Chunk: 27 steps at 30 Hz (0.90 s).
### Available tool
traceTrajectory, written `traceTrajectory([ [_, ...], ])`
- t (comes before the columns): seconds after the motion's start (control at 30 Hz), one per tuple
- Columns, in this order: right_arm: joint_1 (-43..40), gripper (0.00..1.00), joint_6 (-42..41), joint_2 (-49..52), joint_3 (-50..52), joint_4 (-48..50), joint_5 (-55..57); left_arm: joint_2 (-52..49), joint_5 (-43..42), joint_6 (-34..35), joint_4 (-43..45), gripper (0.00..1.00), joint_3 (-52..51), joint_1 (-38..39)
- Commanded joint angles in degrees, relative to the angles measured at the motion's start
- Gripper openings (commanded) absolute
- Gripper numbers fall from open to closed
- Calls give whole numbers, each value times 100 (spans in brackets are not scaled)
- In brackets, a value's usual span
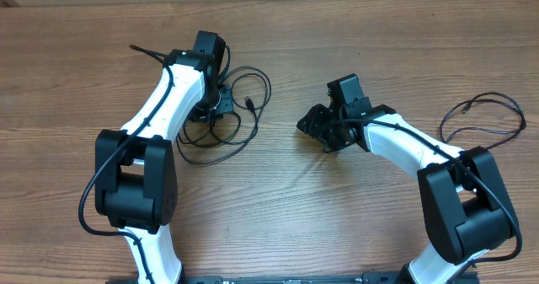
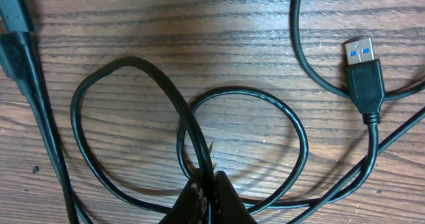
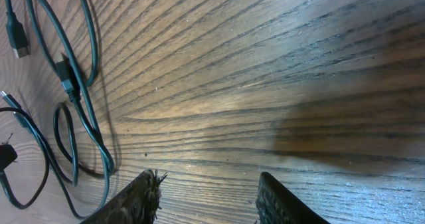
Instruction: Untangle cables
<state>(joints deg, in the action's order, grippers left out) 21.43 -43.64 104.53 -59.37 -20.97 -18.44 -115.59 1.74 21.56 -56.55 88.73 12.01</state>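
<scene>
Cables point(image 1: 226, 122) sit tangled on the desk point(image 1: 337, 208) — left pincer point(image 2: 207, 184) is clenched on one black loop, right pincer point(image 3: 209, 191) hangs released over the wood, well apart.

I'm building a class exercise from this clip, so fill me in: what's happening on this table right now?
The left robot arm is working on a tangle of thin black cables. The left pincer is shut on one loop of it, beside a loose USB plug. The right pincer is open and empty over the wooden table.
</scene>
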Motion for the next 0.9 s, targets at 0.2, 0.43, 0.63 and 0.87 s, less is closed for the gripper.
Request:
traceTrajectory([
  [0.2,0,45,22,50,24,35,42,149,509,247,20,4,-205,55],
  [0.43,-2,45,22,50,24,37,42,149,463,293,190,7,-426,63],
  [0.63,-2,46,22,50,24,37,44,149,468,289,278,8,-516,74],
  [0.87,0,46,22,50,24,39,44,151,463,223,46,18,-116,61],
])
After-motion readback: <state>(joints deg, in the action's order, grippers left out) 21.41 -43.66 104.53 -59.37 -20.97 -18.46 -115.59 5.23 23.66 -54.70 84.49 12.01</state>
